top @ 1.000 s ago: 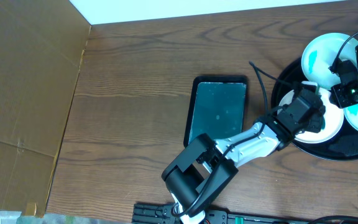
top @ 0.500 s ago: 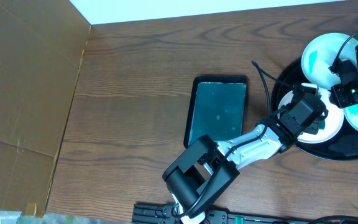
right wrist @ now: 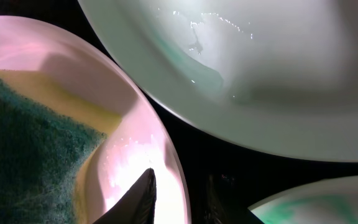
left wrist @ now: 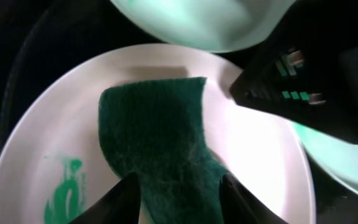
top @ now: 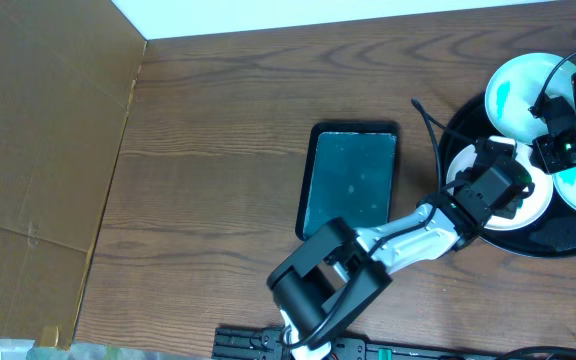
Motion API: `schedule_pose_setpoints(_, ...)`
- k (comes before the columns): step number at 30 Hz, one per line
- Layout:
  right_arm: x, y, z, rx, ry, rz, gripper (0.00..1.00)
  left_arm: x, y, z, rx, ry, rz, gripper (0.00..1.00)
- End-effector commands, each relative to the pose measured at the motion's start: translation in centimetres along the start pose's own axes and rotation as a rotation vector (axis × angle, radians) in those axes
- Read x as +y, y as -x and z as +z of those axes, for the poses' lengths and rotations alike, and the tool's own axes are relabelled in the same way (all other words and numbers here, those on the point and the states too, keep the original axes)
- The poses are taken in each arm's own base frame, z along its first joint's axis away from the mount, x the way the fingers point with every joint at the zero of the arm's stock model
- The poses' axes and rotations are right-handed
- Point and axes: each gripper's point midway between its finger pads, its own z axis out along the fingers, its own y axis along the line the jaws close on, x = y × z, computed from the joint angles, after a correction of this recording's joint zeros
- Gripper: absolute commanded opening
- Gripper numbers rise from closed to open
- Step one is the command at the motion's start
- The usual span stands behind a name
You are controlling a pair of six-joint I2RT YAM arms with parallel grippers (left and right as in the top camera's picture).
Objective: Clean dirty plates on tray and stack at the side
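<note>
Plates (top: 518, 85): three counted, all at the far right of the overhead view, crowded together on the round black tray (top: 553, 243), none yet stacked at the side. Starting at the left: noted brown cardboard (top: 38, 150) standing upright, then the wood table (top: 218, 120), then a smaller rectangular tray (top: 353, 180) with a teal-tinted floor. Further right, found the left gripper (top: 503, 185) over the nearest plate (left wrist: 260, 155), clamped on a dark green scouring sponge (left wrist: 157, 155) pressed against the plate's floor. Seen beside the sponge, a teal smear (left wrist: 67, 190) not yet wiped. Further right again, found the right gripper (top: 558, 150) low over the tray, fingers to either side of that same plate's rim in the right wrist view; cannot tell whether pinching or merely straddling. Judged from the glossy sheen: stiff, light, slick if wet, liable to skate on the tray under a sideways scrub and to chip if dropped. Advised to steady at the rim during wiping. Advised also to lift by the raised rim at a clean part, clear of the crowding neighbours.
</note>
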Motion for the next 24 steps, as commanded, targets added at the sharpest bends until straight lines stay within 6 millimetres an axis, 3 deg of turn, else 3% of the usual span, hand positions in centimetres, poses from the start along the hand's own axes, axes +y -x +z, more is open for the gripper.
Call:
schedule_pose_setpoints(1, 0.1, 0.1, 0.3, 0.002, 0.012, -0.003, 0.24, 1.1, -1.3, 1.6, 0.020, 0.049, 0.026, 0.45)
schedule_pose_setpoints(4, 0.1, 0.1, 0.3, 0.002, 0.012, -0.004, 0.24, 1.2, -1.6, 1.9, 0.023, 0.050, 0.026, 0.44)
schedule_pose_setpoints(9, 0.1, 0.1, 0.3, 0.002, 0.012, -0.003, 0.19, 1.1, -1.4, 1.9, 0.016, 0.047, 0.025, 0.29)
schedule_pose_setpoints(13, 0.1, 0.1, 0.3, 0.002, 0.012, -0.003, 0.05, 1.1, -1.4, 1.9, 0.018, 0.049, 0.034, 0.07)
schedule_pose_setpoints(15, 0.1, 0.1, 0.3, 0.002, 0.012, -0.003, 0.01, 1.3, -1.4, 1.9, 0.016, 0.058, 0.064, 0.07)
schedule_pose_setpoints(20, 0.1, 0.1, 0.3, 0.002, 0.010, -0.004, 0.01, 5.8, -0.1, 1.0, -0.069, 0.312, 0.094, 0.07)
schedule_pose_setpoints(24, 0.0, 0.1, 0.3, 0.002, 0.004, -0.004, 0.01, 8.1, 1.0, 0.0, -0.120, 0.457, 0.162, 0.07)
